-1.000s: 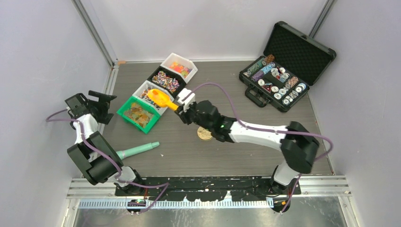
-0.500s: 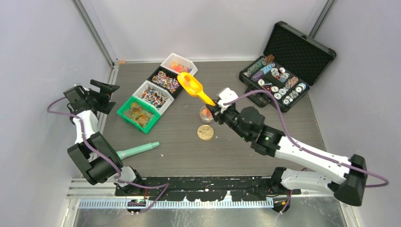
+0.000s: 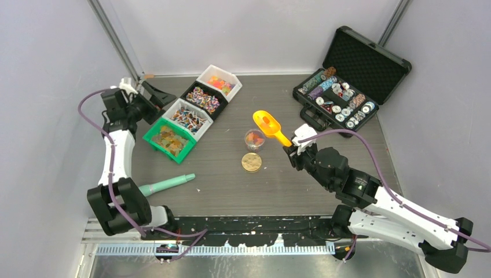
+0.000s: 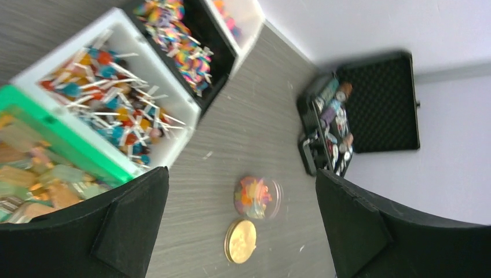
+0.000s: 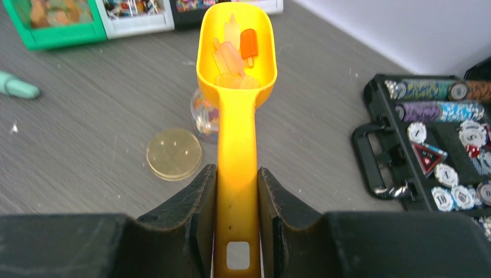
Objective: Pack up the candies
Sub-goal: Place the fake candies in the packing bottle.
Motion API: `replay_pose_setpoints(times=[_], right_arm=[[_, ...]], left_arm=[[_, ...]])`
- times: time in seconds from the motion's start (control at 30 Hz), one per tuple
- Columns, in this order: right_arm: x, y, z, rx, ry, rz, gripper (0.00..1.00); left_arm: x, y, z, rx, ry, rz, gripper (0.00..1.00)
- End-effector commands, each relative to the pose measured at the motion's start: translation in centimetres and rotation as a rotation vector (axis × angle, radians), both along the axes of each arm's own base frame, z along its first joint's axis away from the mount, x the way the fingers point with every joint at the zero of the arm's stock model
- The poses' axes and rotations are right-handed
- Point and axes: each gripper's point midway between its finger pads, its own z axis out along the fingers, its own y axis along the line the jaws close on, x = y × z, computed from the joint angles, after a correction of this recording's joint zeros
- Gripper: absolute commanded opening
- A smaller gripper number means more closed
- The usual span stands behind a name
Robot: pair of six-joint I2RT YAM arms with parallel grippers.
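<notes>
My right gripper (image 3: 288,145) (image 5: 237,174) is shut on the handle of the orange scoop (image 3: 267,124) (image 5: 237,133). The scoop bowl holds a few orange and pale candies (image 5: 234,49) and hovers just right of and above a small clear jar (image 3: 254,139) (image 5: 202,116) with colourful candies in it. More candies fill the four bins: white (image 3: 219,83), black (image 3: 202,98), white (image 3: 186,117) and green (image 3: 169,139). My left gripper (image 3: 151,95) (image 4: 241,176) is open and empty, held above the bins' left side.
A flat gold disc (image 3: 251,162) (image 4: 240,241) lies just in front of the jar. An open black case of poker chips (image 3: 339,101) stands at the back right. A mint-green tool (image 3: 168,184) lies at the front left.
My right arm carried the scoop from the bins rightward to beside the jar. My left arm rose and swung toward the back, to the bins.
</notes>
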Motion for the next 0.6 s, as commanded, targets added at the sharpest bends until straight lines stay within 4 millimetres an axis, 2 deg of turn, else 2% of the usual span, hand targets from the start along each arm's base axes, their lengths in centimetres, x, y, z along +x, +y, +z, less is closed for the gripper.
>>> replay_pose_setpoints(times=[0.0, 0.13, 0.2, 0.47, 0.57], right_arm=[[-0.7, -1.3, -2.2, -0.034, 0.087, -0.039, 0.00], [-1.1, -1.6, -3.2, -0.066, 0.118, -0.036, 0.00], [-1.2, -1.5, -3.5, -0.079, 0.127, -0.027, 0.00], [-0.9, -0.5, -4.6, -0.167, 0.180, -0.004, 0.00], [-0.6, -0.1, -4.6, -0.178, 0.188, -0.007, 0.00]], left_arm=[[-1.7, -4.2, 3.7, 0.090, -0.113, -0.152, 1.00], [-3.6, -7.9, 4.1, 0.104, -0.159, -0.262, 1.00], [-4.6, -8.9, 3.5, 0.121, -0.159, -0.286, 1.00], [-9.4, -11.0, 0.7, 0.165, -0.118, -0.384, 1.00], [-10.6, -10.9, -0.7, 0.233, -0.084, -0.408, 1.00]])
